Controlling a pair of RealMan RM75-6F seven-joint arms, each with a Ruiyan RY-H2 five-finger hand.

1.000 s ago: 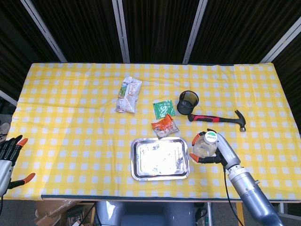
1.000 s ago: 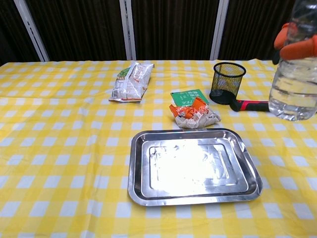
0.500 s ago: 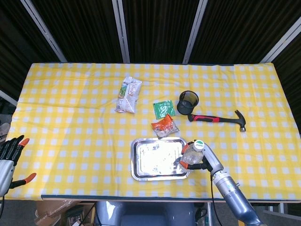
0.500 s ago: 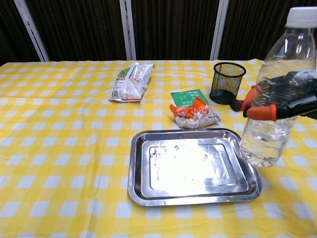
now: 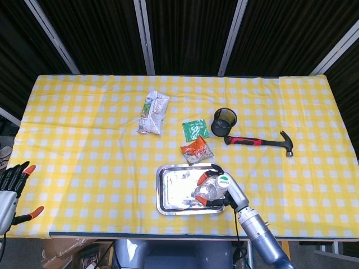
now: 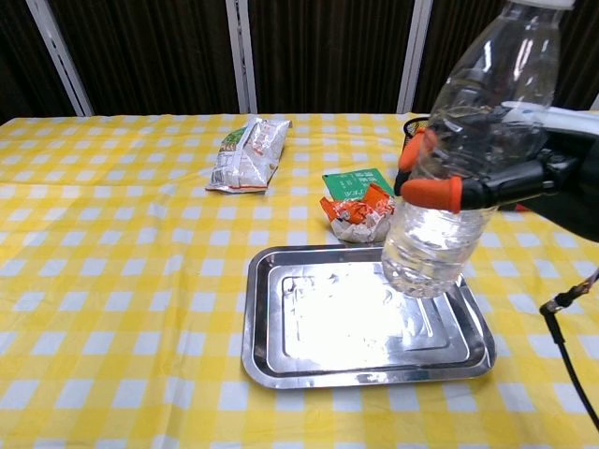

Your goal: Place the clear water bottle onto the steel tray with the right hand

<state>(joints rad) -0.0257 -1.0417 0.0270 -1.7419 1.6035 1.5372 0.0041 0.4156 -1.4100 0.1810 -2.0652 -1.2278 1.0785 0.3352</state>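
Note:
My right hand [image 6: 510, 173] grips the clear water bottle [image 6: 459, 159] around its middle and holds it tilted over the right part of the steel tray [image 6: 281, 360]. The bottle's base hangs well above the tray floor. In the head view the bottle [image 5: 210, 188] with its green-and-white cap sits over the tray's [image 5: 168, 193] right half, my right hand [image 5: 221, 188] around it. My left hand [image 5: 12, 188] hangs off the table's left edge with its fingers spread and nothing in it.
Behind the tray lie an orange snack packet [image 5: 196, 150], a green packet [image 5: 195, 129] and a white snack bag [image 5: 153, 112]. A black mesh cup [image 5: 224, 121] and a red-handled hammer [image 5: 259, 142] sit at the back right.
My right hand has carried the bottle leftward from beside the tray's right rim to above its right half, and the bottle now tilts more.

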